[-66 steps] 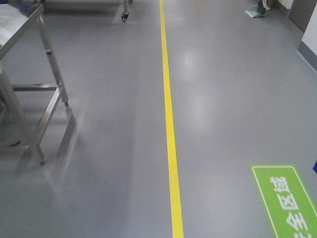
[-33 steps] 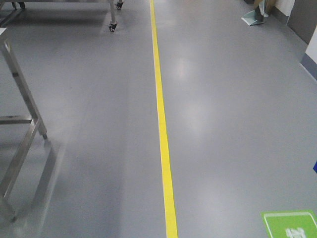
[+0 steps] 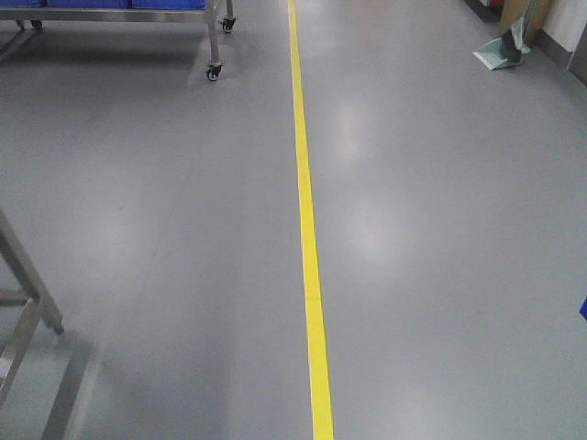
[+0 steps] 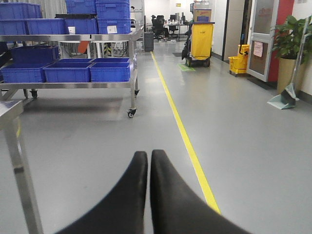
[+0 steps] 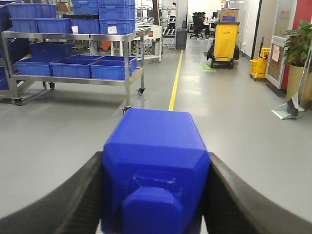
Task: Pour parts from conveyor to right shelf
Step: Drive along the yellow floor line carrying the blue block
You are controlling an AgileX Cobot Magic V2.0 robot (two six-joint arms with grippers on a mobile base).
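Bright-blue plastic block (image 5: 156, 141) with one stud on its near face, filling the lower centre of the right wrist view. Sits clamped between the black fingers (image 5: 80, 195) of the right gripper (image 5: 156, 158), one finger pressed against each side. Hangs above grey floor (image 5: 243, 136).

Black fingers of the left gripper (image 4: 147, 157) at the bottom centre of the left wrist view, pressed together tip to tip, holding nothing.

Stainless-steel wheeled rack (image 5: 127, 58) in the upper left of both wrist views, loaded with deep-blue plastic bins (image 5: 70, 67) on its tiers and stacked on top. Stands well apart from both grippers. Shows only as a lower shelf with blue bins and castored legs (image 3: 214, 66) at the upper left of the front view.

Yellow floor line (image 3: 307, 229) running up the middle of the front view, just right of the rack. Steel table leg (image 3: 27, 293) at the lower left edge, dustpan (image 3: 500, 57) at the upper right.

Yellow janitor cart (image 4: 201, 41), yellow mop bucket (image 4: 236, 64) and potted plant (image 4: 290, 41) towards the upper right of the left wrist view.
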